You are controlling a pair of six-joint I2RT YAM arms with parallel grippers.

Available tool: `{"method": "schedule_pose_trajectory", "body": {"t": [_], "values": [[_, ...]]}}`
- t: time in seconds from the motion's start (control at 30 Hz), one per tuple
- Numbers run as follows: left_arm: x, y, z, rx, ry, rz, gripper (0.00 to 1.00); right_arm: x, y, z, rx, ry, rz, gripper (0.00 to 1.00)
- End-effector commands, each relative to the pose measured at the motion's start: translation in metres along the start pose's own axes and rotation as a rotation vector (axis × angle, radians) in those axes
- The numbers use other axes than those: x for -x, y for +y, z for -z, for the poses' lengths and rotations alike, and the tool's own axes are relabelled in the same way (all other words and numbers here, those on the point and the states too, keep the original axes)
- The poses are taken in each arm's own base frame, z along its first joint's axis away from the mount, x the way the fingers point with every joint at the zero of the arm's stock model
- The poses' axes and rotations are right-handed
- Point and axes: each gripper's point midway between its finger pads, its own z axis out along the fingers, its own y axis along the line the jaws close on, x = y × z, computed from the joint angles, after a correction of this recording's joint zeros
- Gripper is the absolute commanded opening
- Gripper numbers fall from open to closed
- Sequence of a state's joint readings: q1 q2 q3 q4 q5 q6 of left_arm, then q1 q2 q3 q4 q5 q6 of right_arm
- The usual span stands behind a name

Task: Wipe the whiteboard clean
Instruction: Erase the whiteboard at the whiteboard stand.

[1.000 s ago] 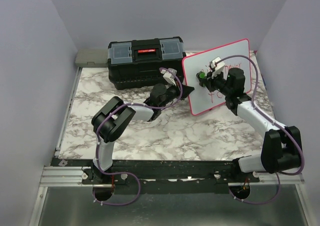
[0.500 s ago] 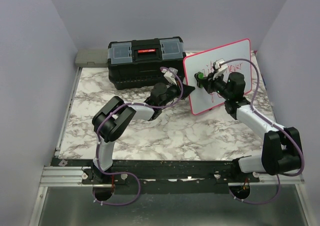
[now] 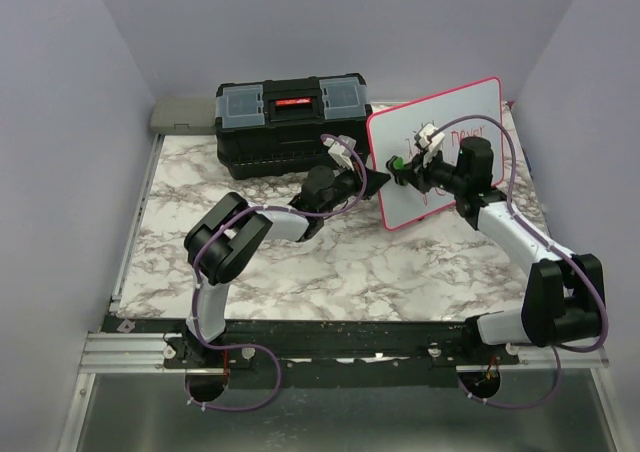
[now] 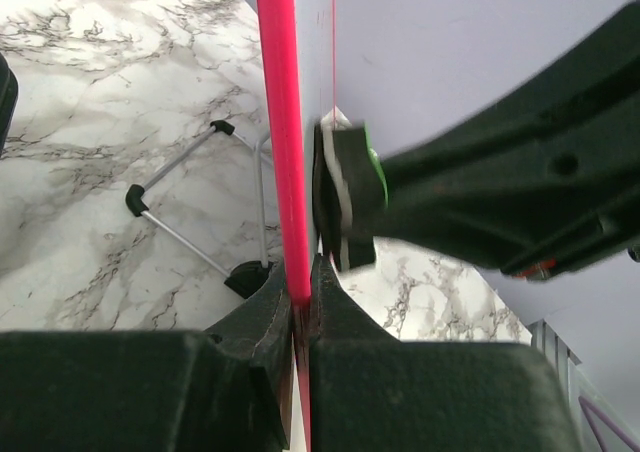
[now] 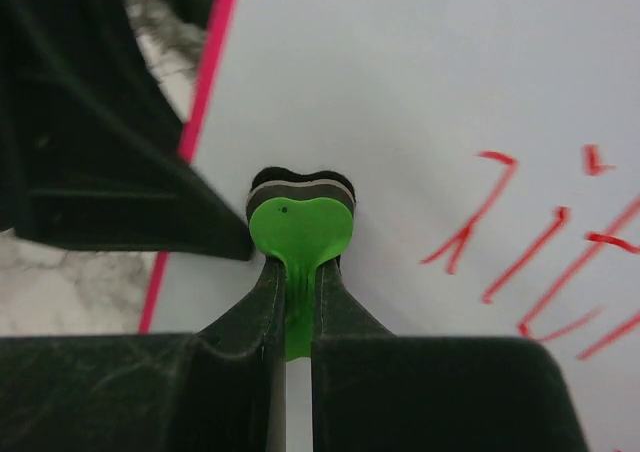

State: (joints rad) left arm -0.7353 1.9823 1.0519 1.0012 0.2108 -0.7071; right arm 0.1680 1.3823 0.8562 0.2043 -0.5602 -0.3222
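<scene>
The whiteboard (image 3: 470, 107) stands tilted upright at the back right, pink-rimmed, with red handwriting (image 5: 540, 252) on its face. My left gripper (image 3: 378, 182) is shut on the board's left edge; in the left wrist view the pink rim (image 4: 278, 122) runs down between its jaws (image 4: 300, 302). My right gripper (image 3: 405, 164) is shut on a green heart-shaped eraser (image 5: 300, 227), whose dark pad lies against the board's left part, left of the writing. From the side, the eraser (image 4: 345, 197) sits flat on the board's face.
A black toolbox (image 3: 292, 122) stands at the back, left of the board. A grey flat thing (image 3: 185, 114) lies beyond the marble table (image 3: 330, 262) at the back left. The board's wire stand (image 4: 180, 222) with black feet rests behind it.
My right gripper has slid the eraser slightly down the board's left part, and its wrist has shifted. The left arm and the board have stayed put.
</scene>
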Motion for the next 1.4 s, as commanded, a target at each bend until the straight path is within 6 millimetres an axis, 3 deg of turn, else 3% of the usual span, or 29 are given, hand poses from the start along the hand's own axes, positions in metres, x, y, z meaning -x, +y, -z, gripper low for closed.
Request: {"method": "schedule_pose_trajectory", "body": {"t": [0.0,0.13,0.3,0.4,0.5,0.73,0.87,1.07,1.13,1.27,1.37], "values": [[-0.025,-0.024,0.004,-0.097,0.097,-0.062,0.0,-0.01,0.062,0.01,0.348,0.007,0.02,0.01],[-0.027,-0.025,0.003,-0.097,0.097,-0.058,0.0,0.01,0.049,0.007,0.222,-0.1,-0.055,0.01],[-0.032,-0.026,0.003,-0.1,0.101,-0.053,0.0,0.041,-0.001,0.018,-0.131,-0.303,-0.206,0.01],[-0.033,-0.026,0.003,-0.101,0.102,-0.05,0.0,0.04,-0.034,0.023,-0.31,-0.286,-0.259,0.01],[-0.032,-0.026,0.002,-0.1,0.102,-0.053,0.0,0.031,-0.047,0.023,-0.378,-0.244,-0.241,0.01],[-0.031,-0.026,0.004,-0.099,0.1,-0.065,0.0,0.007,-0.038,0.008,-0.272,-0.06,-0.136,0.01],[-0.033,-0.024,0.004,-0.097,0.104,-0.065,0.0,-0.004,-0.003,0.006,-0.045,0.017,-0.002,0.01],[-0.032,-0.025,0.001,-0.103,0.105,-0.066,0.0,-0.002,0.045,0.008,0.233,-0.006,0.004,0.01],[-0.031,-0.026,0.0,-0.105,0.104,-0.069,0.0,0.005,0.04,0.007,0.186,-0.052,-0.03,0.01],[-0.03,-0.027,-0.001,-0.107,0.107,-0.069,0.0,0.03,-0.005,0.011,-0.123,-0.202,-0.19,0.01],[-0.03,-0.027,-0.001,-0.109,0.108,-0.07,0.0,0.041,-0.027,0.021,-0.271,-0.276,-0.282,0.01]]}}
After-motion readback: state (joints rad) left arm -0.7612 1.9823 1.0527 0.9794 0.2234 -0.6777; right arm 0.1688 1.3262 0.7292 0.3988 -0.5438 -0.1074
